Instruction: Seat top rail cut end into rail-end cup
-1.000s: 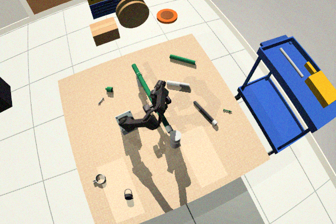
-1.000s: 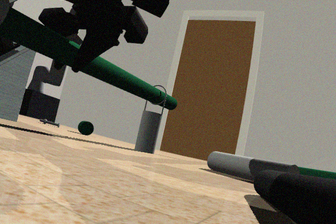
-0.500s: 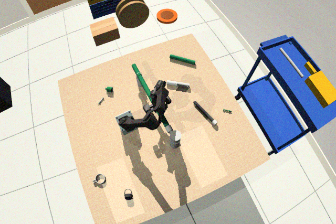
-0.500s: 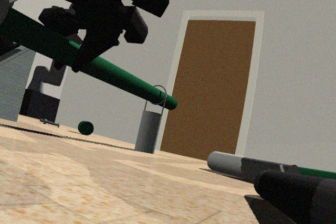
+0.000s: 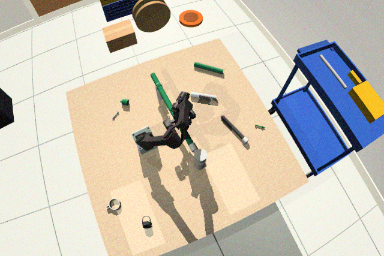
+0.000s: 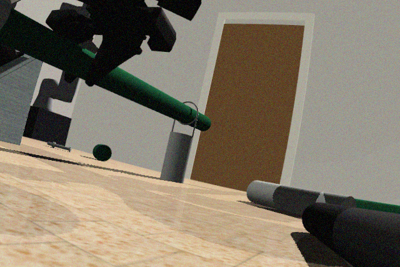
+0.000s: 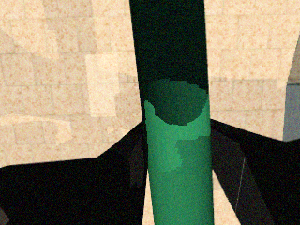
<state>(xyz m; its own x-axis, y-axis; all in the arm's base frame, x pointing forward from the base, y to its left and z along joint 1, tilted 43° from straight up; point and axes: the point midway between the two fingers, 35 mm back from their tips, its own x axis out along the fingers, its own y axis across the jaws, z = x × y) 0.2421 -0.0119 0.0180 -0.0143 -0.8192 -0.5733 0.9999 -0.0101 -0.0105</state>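
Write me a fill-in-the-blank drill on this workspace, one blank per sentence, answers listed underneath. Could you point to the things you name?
1. The black gripper (image 5: 185,123) (image 6: 90,78) (image 7: 171,124) is shut on the long ____ rail.
2. On the short grey post (image 6: 175,157), the rail passes through a thin wire ____.
3. The two-shelf cart (image 5: 313,166) beside the tan mat (image 5: 102,160) is coloured ____.
4. The flat round disc (image 5: 183,23) on the tiled floor (image 5: 18,129) is coloured ____.

Missing words: green; loop; blue; orange.

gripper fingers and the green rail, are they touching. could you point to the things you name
Touching: the wrist view shows the fingers flanking the rail (image 5: 163,95) (image 6: 142,90) (image 7: 183,187), pressed against its sides.
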